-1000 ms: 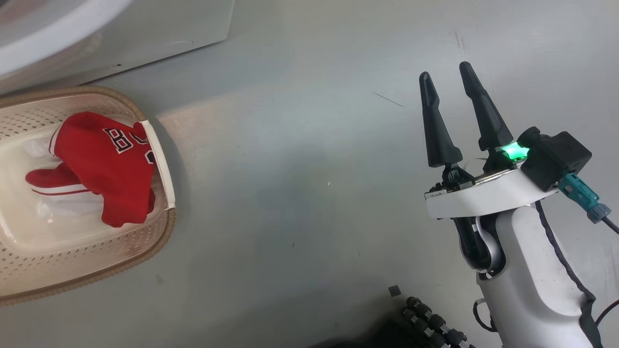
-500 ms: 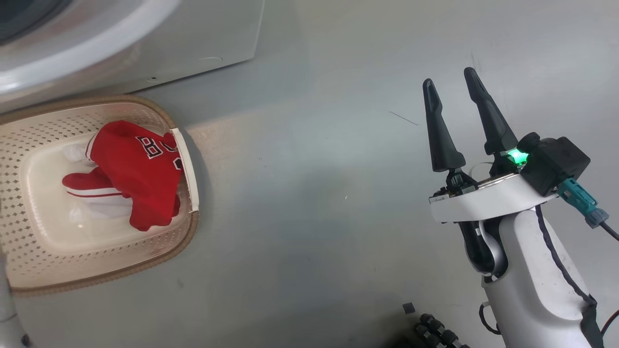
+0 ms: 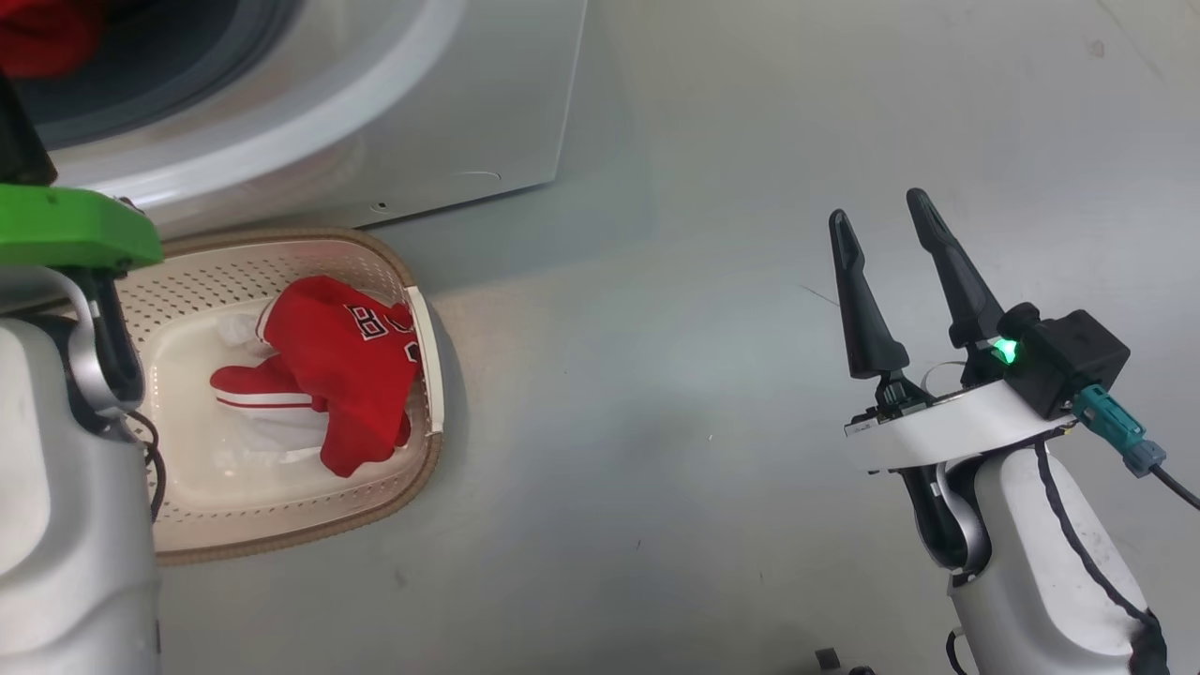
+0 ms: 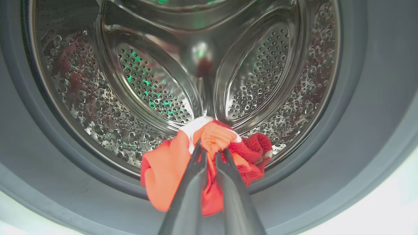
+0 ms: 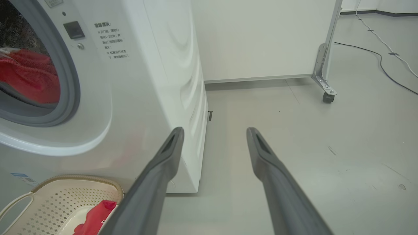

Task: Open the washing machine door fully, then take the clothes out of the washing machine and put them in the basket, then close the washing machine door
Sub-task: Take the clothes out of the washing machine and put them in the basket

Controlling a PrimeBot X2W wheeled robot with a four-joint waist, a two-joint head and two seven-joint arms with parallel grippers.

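Note:
My left gripper (image 4: 210, 151) is shut on a red garment (image 4: 169, 169) with white trim, holding it at the grey rubber ring of the washing machine (image 3: 450, 112), in front of the steel drum (image 4: 156, 81). That garment also shows red inside the opening (image 5: 29, 78). More red clothes (image 3: 347, 375) lie in the cream basket (image 3: 281, 525) on the floor below the machine. My right gripper (image 3: 881, 220) hangs open over bare floor, far right of the basket, with nothing between its fingers. The washing machine door is out of view.
The grey floor (image 3: 656, 422) stretches between basket and right arm. A white partition on a castor (image 5: 326, 98) stands behind the machine, and a cable (image 5: 375, 52) runs along the floor at the far right. My left forearm (image 3: 66, 506) overlaps the basket's left side.
The head camera has swung, bringing the machine's opening and my left arm into the picture. The right gripper stays open. The clothes in the basket lie as before.

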